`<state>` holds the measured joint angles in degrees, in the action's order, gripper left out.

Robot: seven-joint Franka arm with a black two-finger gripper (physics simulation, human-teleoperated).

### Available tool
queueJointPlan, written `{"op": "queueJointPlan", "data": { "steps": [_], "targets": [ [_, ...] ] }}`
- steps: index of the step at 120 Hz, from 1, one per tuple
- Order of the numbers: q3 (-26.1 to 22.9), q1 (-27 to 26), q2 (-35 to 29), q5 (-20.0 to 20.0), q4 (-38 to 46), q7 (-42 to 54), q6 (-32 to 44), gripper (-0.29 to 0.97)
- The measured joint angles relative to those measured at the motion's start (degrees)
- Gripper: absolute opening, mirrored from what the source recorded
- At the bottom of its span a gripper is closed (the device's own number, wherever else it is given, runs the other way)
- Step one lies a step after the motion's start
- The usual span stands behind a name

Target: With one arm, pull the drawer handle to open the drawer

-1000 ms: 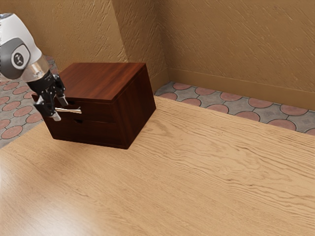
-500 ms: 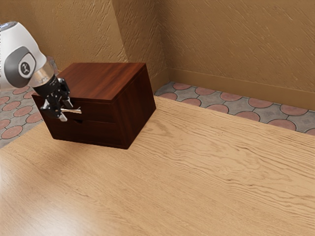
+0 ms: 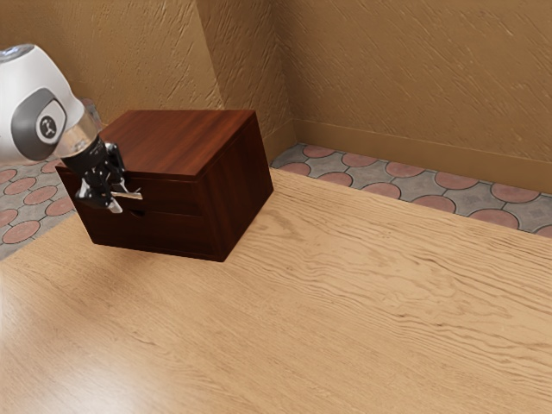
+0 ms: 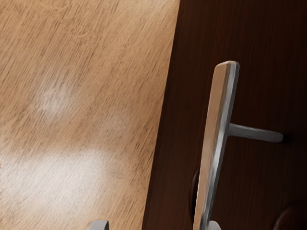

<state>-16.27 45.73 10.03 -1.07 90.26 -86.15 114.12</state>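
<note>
A dark wooden cabinet [image 3: 185, 142] stands on the table at the exterior view's left, its upper drawer front [image 4: 259, 72] flush with the body. A slim metal bar handle [image 3: 128, 196] sticks out from that drawer on a thin post. My black gripper [image 3: 107, 195] is at the handle, coming in from the left, and it is open. In the wrist view the handle [image 4: 218, 139] runs close along one fingertip [image 4: 212, 225], while the other fingertip [image 4: 98, 224] stands well apart over the table.
The light wooden table [image 3: 345, 302] stretches wide to the exterior view's right and front. Tiled floor [image 3: 414, 185] and tan walls lie behind. A dark notch sits at the top edge of the lower drawer front [image 3: 138, 212].
My hand has moved right, slightly down and in toward the drawer front, so the fingers now sit around the handle's left end. The drawer has not moved.
</note>
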Motion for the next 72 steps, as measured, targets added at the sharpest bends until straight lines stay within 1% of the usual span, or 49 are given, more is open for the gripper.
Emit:
{"op": "queueJointPlan", "data": {
  "steps": [28, 72],
  "targets": [
    [0.03, 0.04, -0.78, -0.02, 1.46, 0.36, 0.2, 0.13],
    [0.1, 0.22, -4.83, -0.06, 6.69, 0.7, 0.6, 0.11]
  ]
}}
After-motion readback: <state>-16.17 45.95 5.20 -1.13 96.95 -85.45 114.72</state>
